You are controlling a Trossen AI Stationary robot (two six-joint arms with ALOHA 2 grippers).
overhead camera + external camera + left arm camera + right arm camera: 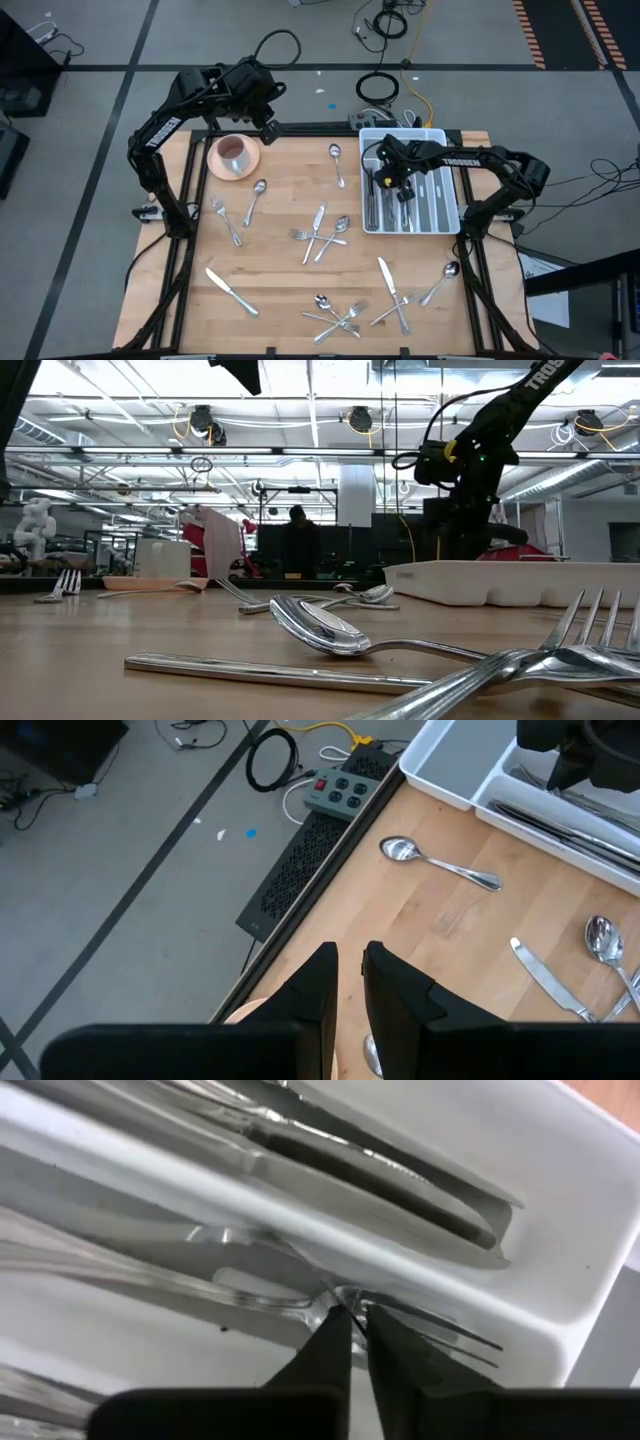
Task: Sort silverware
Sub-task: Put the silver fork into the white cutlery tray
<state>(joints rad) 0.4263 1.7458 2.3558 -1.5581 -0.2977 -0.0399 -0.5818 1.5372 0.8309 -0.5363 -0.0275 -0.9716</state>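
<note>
The silverware lies loose over the wooden table: a spoon (337, 160), a knife (232, 290), and crossed forks and spoons (322, 232). More pieces lie sorted in the white divided tray (440, 135) at the far right. My right gripper (352, 1325) points down into a tray compartment. It is shut, with its tips at the neck of a fork (250, 1295) lying there. My left gripper (350, 970) hangs high over the pink cup (233, 152) at the far left, its fingers a narrow gap apart with nothing between them. My right gripper comes from above and stands at the fork's neck (322, 1292), between handle and tines. The fork lies flat on the compartment floor. I cannot tell whether the tips pinch the neck or only touch beside it.
A power strip and cables (378, 88) lie on the floor beyond the far edge. Near the front edge lie a knife (392, 290), a spoon (440, 282) and a crossed pile with a fork and a spoon in it. Knives (380, 1175) fill the compartment beside the fork.
</note>
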